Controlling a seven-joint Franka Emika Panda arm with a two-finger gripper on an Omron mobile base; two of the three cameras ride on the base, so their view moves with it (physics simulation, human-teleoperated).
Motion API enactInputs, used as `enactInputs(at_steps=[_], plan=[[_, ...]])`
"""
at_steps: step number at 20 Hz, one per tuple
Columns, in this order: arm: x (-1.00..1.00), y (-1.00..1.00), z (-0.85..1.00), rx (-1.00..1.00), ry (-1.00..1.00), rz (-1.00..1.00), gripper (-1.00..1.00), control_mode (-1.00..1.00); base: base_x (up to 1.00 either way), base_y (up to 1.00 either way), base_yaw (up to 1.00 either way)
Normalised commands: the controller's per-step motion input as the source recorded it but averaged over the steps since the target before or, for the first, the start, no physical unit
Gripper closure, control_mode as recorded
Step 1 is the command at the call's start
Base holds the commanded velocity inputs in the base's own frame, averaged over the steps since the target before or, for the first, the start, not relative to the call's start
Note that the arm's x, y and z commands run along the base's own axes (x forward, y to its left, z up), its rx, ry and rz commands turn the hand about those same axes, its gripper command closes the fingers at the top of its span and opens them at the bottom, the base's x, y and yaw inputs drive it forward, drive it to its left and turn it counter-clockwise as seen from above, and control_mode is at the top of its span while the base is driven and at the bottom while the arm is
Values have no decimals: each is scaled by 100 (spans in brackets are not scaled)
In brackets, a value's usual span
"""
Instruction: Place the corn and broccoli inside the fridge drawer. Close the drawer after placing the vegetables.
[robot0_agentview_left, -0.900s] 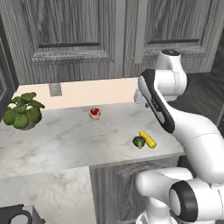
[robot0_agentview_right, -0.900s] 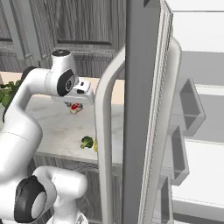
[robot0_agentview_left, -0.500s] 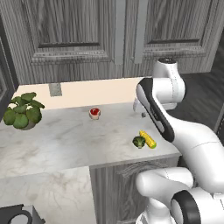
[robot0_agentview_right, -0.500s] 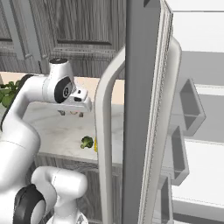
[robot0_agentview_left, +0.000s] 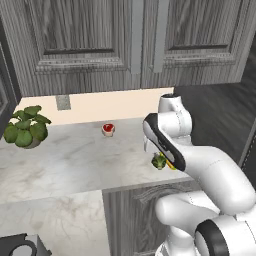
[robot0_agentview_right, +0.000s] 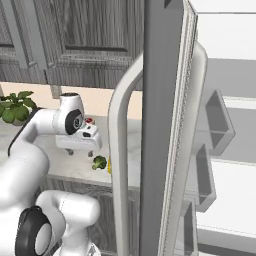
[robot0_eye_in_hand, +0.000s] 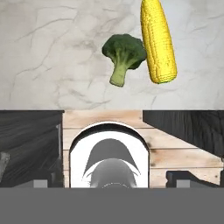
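While my pincer (robot0_agentview_right: 76, 151) hangs released above the worktop (robot0_agentview_left: 75, 160), broccoli (robot0_eye_in_hand: 124, 54) touches corn (robot0_eye_in_hand: 157, 41) near its edge.

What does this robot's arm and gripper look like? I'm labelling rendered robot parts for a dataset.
The arm is made of glossy white rounded segments with dark grey to black bands at the joints. The gripper has a white block-shaped body with a round dark camera housing at the wrist and two small dark fingertips. No cables are visible.

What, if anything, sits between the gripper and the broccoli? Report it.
Nothing visible does. The broccoli lies on bare marble counter beside the corn, with open counter between it and the gripper above.
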Motion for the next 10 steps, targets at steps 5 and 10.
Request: enactInputs(at_steps=[5, 10], plan=[[14, 0, -67, 1, 10, -9, -100, -100, 0, 0, 0], [37, 0, -51, 3, 8, -10, -100, -100, 0, 0, 0]])
